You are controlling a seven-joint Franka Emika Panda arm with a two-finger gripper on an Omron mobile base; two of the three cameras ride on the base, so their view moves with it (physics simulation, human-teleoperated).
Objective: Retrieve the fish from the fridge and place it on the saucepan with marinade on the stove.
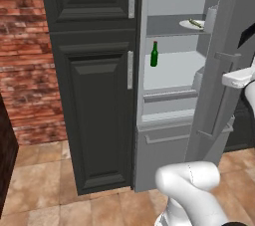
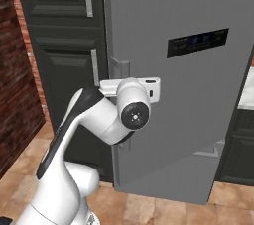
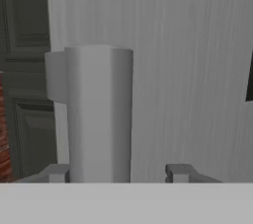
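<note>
- End effector [image 3: 117,172]: at the fridge door handle [image 3: 98,112]; in the hand view the two fingertips [image 3: 58,172] stand either side of the handle's lower part, the left one touching or just beside it, the right one apart from it with a gap between; jaws parted fairly wide, clamping nothing.
- Fridge [image 1: 169,78]: door [image 2: 188,70] swung open; in the left base view the door is seen edge-on at the right of the cavity, the pale shelves exposed.
- Fish [image 1: 196,23]: a thin greenish sliver on a white plate [image 1: 189,25] near the right end of the upper shelf [image 1: 167,27], close to the door side; its long axis runs roughly along the shelf, slanting slightly toward the front edge; its exact contact with the plate is too small to judge.
- Deciding relation: the fish lies on the inner side of the door, above the hand's level and beyond the door's edge, while the end effector is on the outer face; judged, the arm must back off the handle and pass round the door's free edge to reach the shelf.
- Green bottle [image 1: 154,54]: upright on the shelf below, toward its left end, well apart from the plate.
- View differences: the left base view gives the interior and the fish; the right base view gives the door's outer face, its dark display panel [image 2: 197,42] and the arm's wrist [image 2: 133,110] at the handle; the hand view alone gives the finger spacing.
</note>
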